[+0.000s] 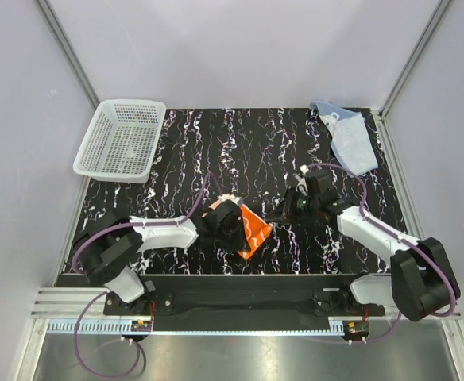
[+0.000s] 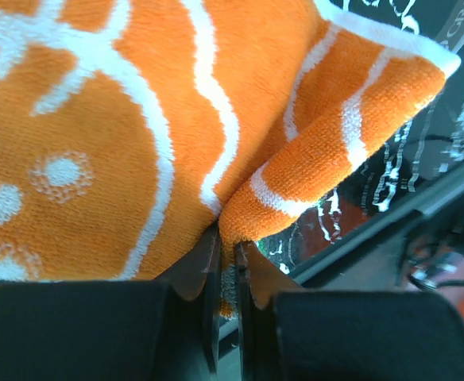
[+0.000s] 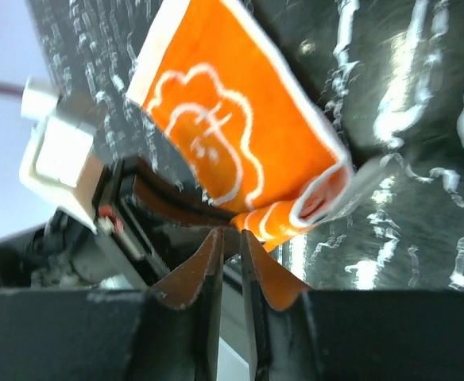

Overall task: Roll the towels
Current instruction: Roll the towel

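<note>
The orange towel (image 1: 253,231) with white cartoon prints lies partly folded and lifted at the front middle of the table. My left gripper (image 1: 230,225) is shut on a fold of it; in the left wrist view the towel (image 2: 137,119) fills the frame and its edge is pinched at the gripper (image 2: 228,242). My right gripper (image 1: 280,213) is just right of the towel. In the right wrist view that gripper (image 3: 230,236) is shut with nothing in it, just below the towel's folded corner (image 3: 295,214). The light blue towel (image 1: 351,136) lies crumpled at the back right.
A white mesh basket (image 1: 121,139) stands at the back left corner. The black marbled tabletop (image 1: 240,151) is enclosed by pale walls. A black rail (image 1: 240,290) runs along the near edge by the arm bases.
</note>
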Controlling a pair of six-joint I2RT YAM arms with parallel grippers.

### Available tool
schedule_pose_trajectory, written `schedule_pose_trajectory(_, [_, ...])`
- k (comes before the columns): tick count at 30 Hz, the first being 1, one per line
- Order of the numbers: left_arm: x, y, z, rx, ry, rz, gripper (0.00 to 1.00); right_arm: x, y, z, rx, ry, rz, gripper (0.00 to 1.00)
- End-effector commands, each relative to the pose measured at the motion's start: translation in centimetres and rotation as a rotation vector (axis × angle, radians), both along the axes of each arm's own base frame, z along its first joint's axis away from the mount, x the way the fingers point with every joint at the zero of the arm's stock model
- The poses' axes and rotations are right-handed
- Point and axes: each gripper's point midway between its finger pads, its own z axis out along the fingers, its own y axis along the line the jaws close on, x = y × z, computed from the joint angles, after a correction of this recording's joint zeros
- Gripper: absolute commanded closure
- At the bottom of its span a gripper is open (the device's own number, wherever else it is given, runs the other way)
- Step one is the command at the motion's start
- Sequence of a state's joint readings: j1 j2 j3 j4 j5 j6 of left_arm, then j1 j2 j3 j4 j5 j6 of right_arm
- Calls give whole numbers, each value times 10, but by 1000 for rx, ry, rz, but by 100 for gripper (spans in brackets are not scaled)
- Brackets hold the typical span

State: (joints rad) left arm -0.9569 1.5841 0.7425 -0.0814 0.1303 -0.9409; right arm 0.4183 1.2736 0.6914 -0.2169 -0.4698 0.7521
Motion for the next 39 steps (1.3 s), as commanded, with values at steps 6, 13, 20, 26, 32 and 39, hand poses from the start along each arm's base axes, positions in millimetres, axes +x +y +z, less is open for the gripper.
schedule_pose_trajectory(6, [16,-3,9,-117,80,56,100,-4,43,25,268,-82,130,79])
schedule_pose_trajectory(13, [20,2,2,-111,108,67,100,-1,48,-1,275,-36,128,80])
schedule_pose_trajectory(20, [19,12,-5,-111,152,93,100,6,56,-12,331,-57,150,82])
schedule_pose_trajectory(26, [16,16,-14,-117,207,116,100,10,61,-32,356,-44,142,82])
schedule_pose_trajectory(32, [14,22,-18,-91,219,129,100,17,62,-55,361,-26,125,84])
schedule_pose_trajectory(39, [9,37,-28,-26,215,134,99,20,50,-80,330,-7,90,86])
